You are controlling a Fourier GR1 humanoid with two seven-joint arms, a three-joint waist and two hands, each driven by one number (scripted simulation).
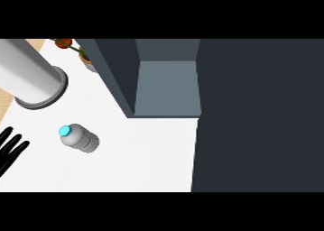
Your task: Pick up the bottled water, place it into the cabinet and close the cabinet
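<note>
Near the worktop's (144,158) left edge, my left hand (4,149) rests with fingers spread wide, holding nothing. Just beside it stands the water bottle (79,138), before the open cabinet (165,85).

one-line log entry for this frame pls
phase: pre-grasp | bottled water: standing on counter, untouched | cabinet: open | left hand: open, at left edge | right hand: not in view
</note>
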